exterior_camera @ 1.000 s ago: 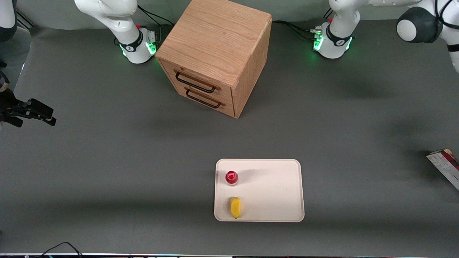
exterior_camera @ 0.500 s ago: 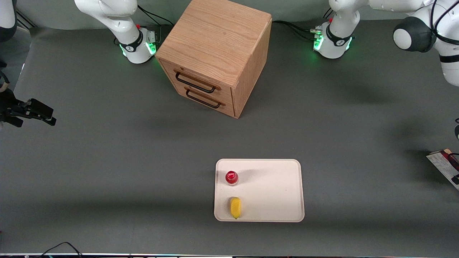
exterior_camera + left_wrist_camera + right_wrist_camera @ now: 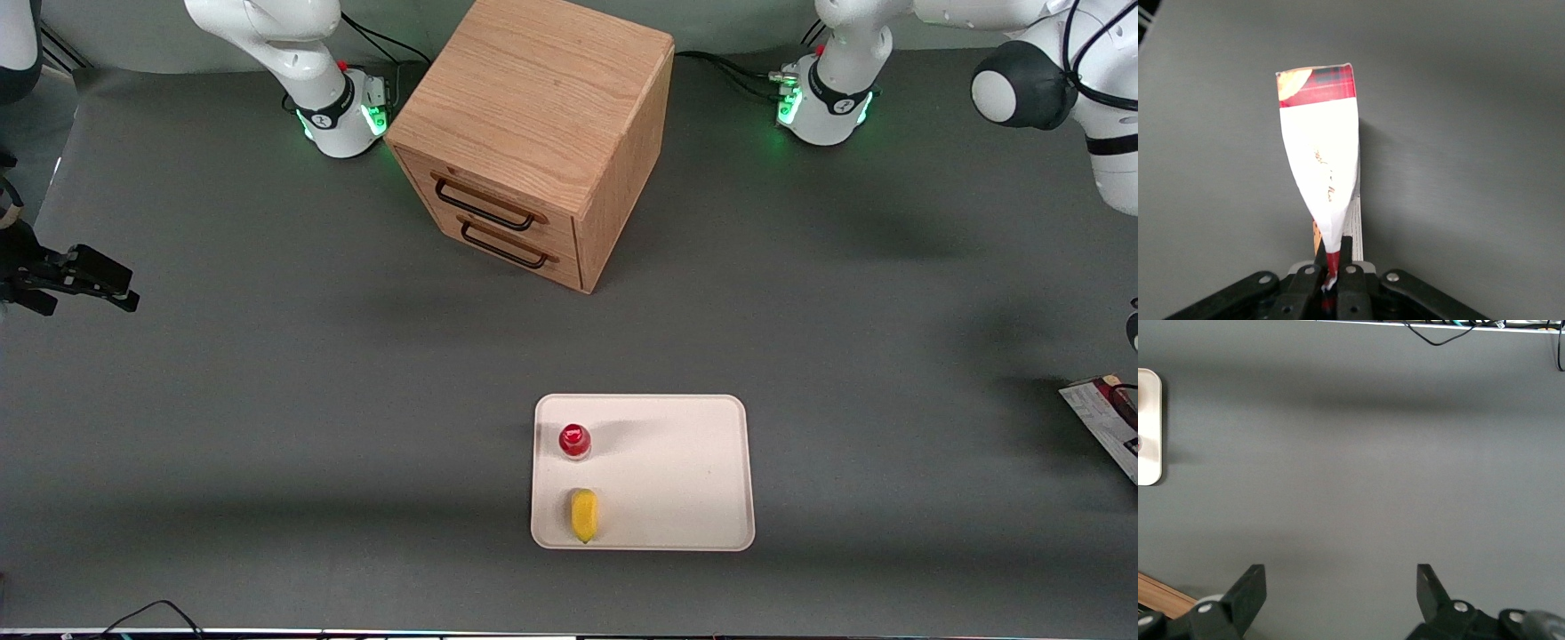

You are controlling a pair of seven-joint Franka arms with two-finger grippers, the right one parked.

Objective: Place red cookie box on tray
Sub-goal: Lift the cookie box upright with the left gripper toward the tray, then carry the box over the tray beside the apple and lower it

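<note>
The claw is pinched tight on one end of the red cookie box. The box sticks out from the claw over the gray desk, and a shadow lies beside it. I cannot tell if the other end touches the desk or hangs just above it. From the front, the box is at the working arm's end of the desk, well apart from the tray.

The box looks light, because it is thin cardboard. It is long and flat, so it may wobble or droop when held only at one end. Cardboard can bend or squash, so a hard squeeze could dent it. Its smooth face might slide in the claw.

The tray already holds a red-capped bottle and a yellow thing. The bare part of the tray looks like the best spot for the box.
</note>
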